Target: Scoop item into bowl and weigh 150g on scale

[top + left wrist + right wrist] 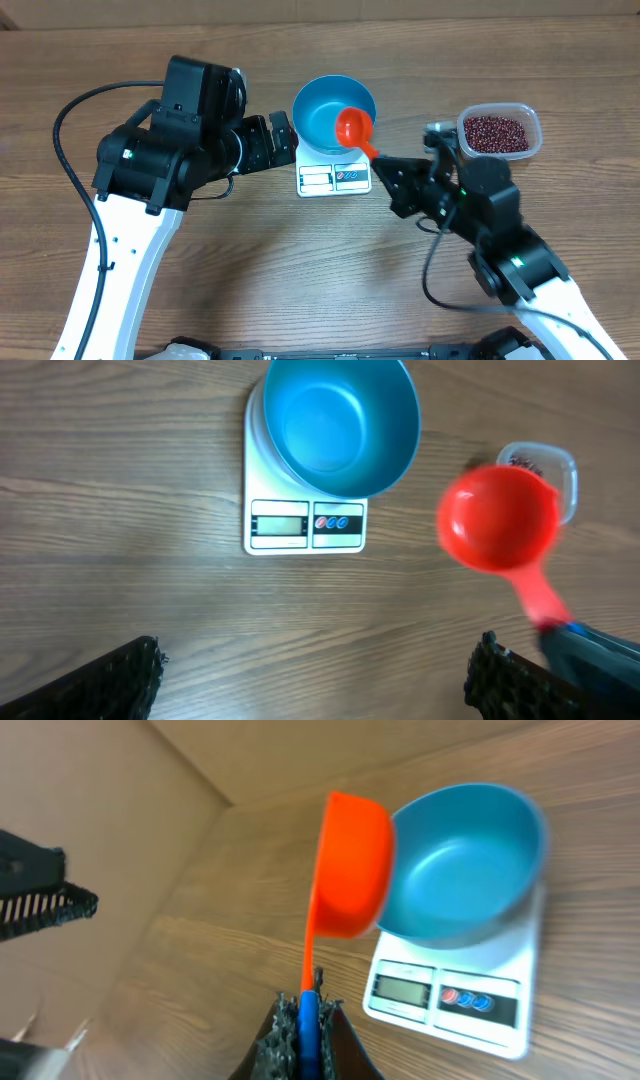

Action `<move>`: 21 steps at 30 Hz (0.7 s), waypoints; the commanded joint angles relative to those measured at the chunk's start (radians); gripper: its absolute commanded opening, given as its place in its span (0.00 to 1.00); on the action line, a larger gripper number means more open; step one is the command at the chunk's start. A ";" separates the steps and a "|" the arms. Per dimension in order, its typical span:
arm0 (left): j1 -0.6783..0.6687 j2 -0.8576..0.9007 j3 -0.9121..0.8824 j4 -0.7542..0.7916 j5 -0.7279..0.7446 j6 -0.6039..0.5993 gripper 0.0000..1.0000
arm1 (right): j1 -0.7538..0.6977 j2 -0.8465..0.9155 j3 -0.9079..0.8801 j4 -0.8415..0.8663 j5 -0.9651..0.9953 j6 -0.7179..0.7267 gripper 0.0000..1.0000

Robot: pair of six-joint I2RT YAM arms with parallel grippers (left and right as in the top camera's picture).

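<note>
Small dark red-brown beans [493, 131] heaped in a clear plastic tub [536, 130] with rounded corners, at the far right of the wooden table [300, 280], well apart from the scale.

Bright blue bowl [322, 108] seated on the white kitchen scale [333, 179], covering most of the platform. Only the near strip with the display and buttons left showing. Inside of the bowl plain blue in all three views. Display too small to read.

Red scoop [350, 860] held in the air at the bowl's right side, cup overlapping the rim when seen from overhead. Tipped on its side in the right wrist view, mouth turned away from the bowl. Smooth red inside visible from the left wrist view. Touching the rim or just clear of it: cannot tell. Slim handle running back into the right gripper [306, 1025], jaws closed tight on it, a blue strip showing where the handle meets the fingers. Right arm reaching in between tub and scale.

Left gripper [282, 140] just left of the scale and bowl, apart from both, jaws spread wide, gripping nothing. In its own wrist view, black ribbed fingers [120, 680] at the two bottom corners, bare tabletop between them. Black cable [65, 130] looping off the left arm over the table's left side.
</note>
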 commanded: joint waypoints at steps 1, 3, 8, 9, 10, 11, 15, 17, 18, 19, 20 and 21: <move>-0.047 -0.008 -0.015 -0.003 -0.095 0.063 1.00 | -0.023 -0.093 0.004 -0.058 0.094 -0.045 0.04; -0.092 -0.007 -0.017 -0.002 -0.160 0.064 1.00 | -0.039 -0.134 0.004 -0.102 0.111 -0.073 0.04; -0.211 -0.004 -0.025 0.010 -0.299 0.100 1.00 | -0.091 -0.194 0.003 -0.160 0.115 -0.113 0.04; -0.231 -0.004 -0.030 0.015 -0.316 0.107 1.00 | -0.103 -0.197 0.003 -0.167 0.114 -0.113 0.03; -0.252 -0.002 -0.038 0.026 -0.332 0.110 1.00 | -0.116 -0.197 0.003 -0.175 0.114 -0.112 0.04; -0.270 0.000 -0.048 0.039 -0.344 0.113 1.00 | -0.126 -0.197 0.003 -0.183 0.114 -0.112 0.04; -0.299 0.036 -0.082 0.089 -0.363 0.111 1.00 | -0.175 -0.194 0.003 -0.230 0.115 -0.112 0.04; -0.297 0.061 -0.082 0.097 -0.363 0.112 1.00 | -0.195 -0.194 0.003 -0.244 0.115 -0.112 0.04; -0.296 0.074 -0.082 0.097 -0.363 0.112 1.00 | -0.203 -0.194 0.003 -0.248 0.115 -0.112 0.04; -0.296 0.088 -0.082 0.096 -0.363 0.112 1.00 | -0.212 -0.194 0.003 -0.254 0.115 -0.112 0.04; -0.296 0.098 -0.082 0.096 -0.363 0.112 1.00 | -0.219 -0.194 0.003 -0.258 0.115 -0.112 0.04; -0.296 0.113 -0.082 0.097 -0.362 0.111 1.00 | -0.227 -0.194 0.003 -0.262 0.115 -0.112 0.04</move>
